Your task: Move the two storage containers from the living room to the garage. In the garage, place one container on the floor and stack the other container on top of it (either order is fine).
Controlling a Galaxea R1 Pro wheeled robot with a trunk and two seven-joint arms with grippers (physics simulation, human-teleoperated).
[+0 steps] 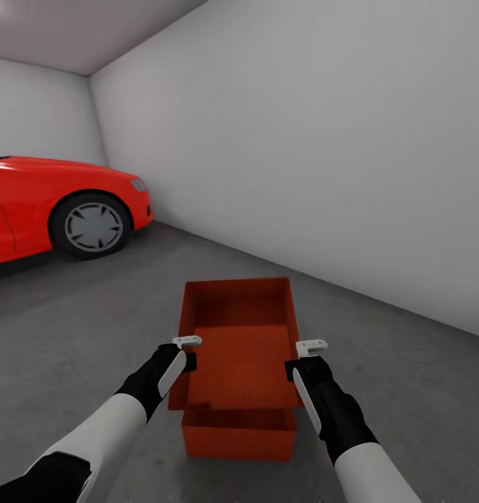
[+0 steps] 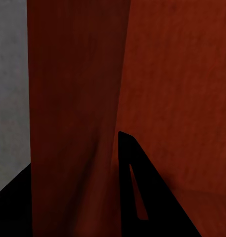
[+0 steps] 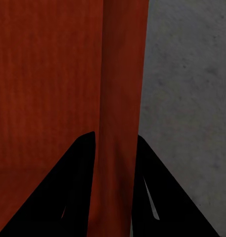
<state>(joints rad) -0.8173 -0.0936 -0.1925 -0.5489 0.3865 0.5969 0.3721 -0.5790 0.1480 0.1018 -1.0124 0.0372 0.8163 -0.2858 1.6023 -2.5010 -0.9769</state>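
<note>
Two orange-red storage containers are in the head view, in the garage. One container (image 1: pixel 239 434) sits on the grey concrete floor (image 1: pixel 407 391) just in front of me. The other container (image 1: pixel 241 342) is above it, shifted a little away from me; whether they touch I cannot tell. My left gripper (image 1: pixel 187 353) is shut on the upper bin's left wall (image 2: pixel 73 123), and my right gripper (image 1: pixel 304 358) is shut on its right wall (image 3: pixel 120 98). In each wrist view the wall runs between the dark fingers (image 3: pixel 75 197).
A red car (image 1: pixel 58 202) is parked at the far left, its front wheel facing me. A plain white wall (image 1: pixel 337 140) runs along the right, behind the bins. Bare concrete lies to either side of the containers.
</note>
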